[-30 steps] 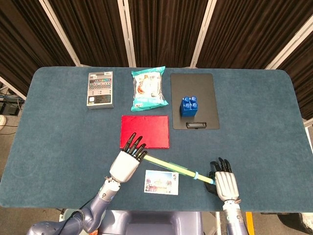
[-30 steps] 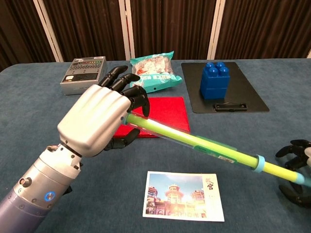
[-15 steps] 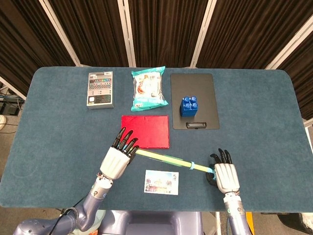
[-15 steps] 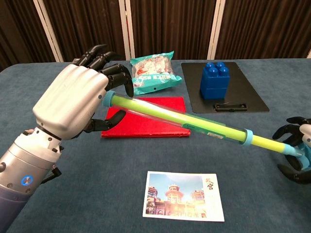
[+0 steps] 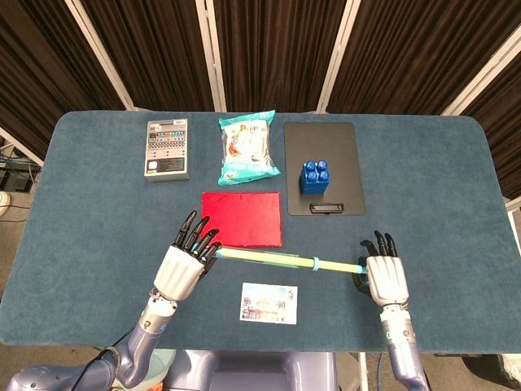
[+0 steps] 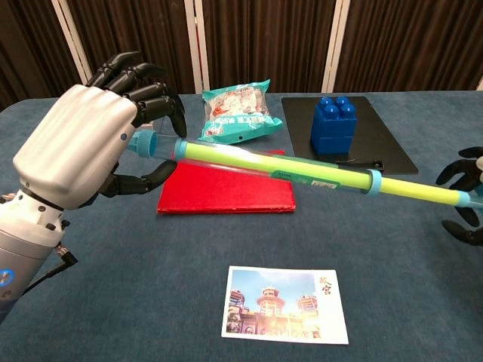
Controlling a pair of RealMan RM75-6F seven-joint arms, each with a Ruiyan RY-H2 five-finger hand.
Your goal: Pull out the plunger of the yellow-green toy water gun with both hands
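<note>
Gripping the barrel end of the yellow-green toy water gun (image 6: 264, 166), the left hand (image 6: 72, 143) is holding it above the desk (image 5: 98, 220), just in front of the red mat (image 5: 242, 218). The right hand (image 5: 386, 278) is curling its fingers around the plunger (image 6: 423, 191) at the other end. The gun is hanging almost level just beyond the postcard (image 6: 284, 304).
</note>
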